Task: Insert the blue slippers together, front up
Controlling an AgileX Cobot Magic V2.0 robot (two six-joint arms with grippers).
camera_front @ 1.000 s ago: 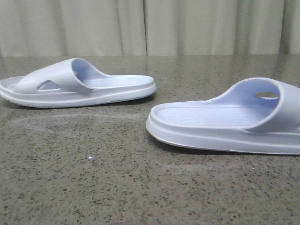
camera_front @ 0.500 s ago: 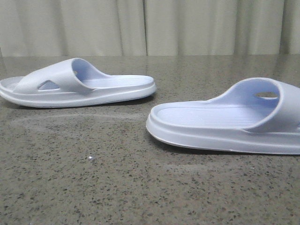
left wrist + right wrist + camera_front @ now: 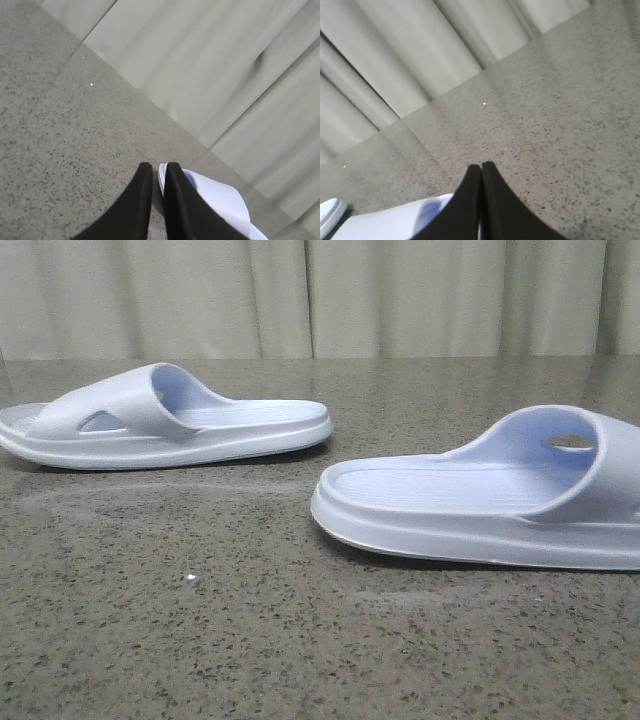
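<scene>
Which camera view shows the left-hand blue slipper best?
The front view: the left slipper lies whole on the table, sole down, strap and side hole visible. The left wrist view catches only part of a slipper beside the closed left pincer. The right wrist view shows slipper fragments I cannot identify.

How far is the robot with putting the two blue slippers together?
Nothing looks done. The left slipper and the right slipper lie apart, flat on the table, soles down. Nothing is in hand: the left hand and right hand are closed, empty. Gripping, joining and turning fronts up all remain.
</scene>
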